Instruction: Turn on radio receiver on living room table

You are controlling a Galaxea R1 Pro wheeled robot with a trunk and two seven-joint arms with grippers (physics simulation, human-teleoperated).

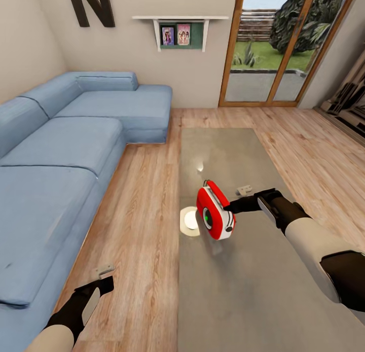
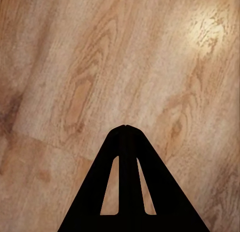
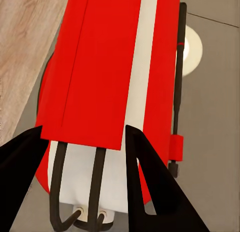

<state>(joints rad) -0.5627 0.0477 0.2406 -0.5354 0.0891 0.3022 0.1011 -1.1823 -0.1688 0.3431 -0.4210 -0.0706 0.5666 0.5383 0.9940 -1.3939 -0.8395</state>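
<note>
The bright-red radio receiver is held tilted above the glossy grey table near its left edge, and its round dial shows green. My right gripper reaches in from the right and meets the radio's side. In the right wrist view the radio sits between the tips of the gripper, whose black fingers stand wide apart and hold it. My left gripper hangs low over the wood floor beside the sofa. Its fingers are pressed together, shut and empty.
A blue L-shaped sofa runs along the left. Light plank floor lies between sofa and table. A lamp's white reflection glows on the tabletop by the radio. Wood-framed glass doors stand at the back right, a wall shelf behind.
</note>
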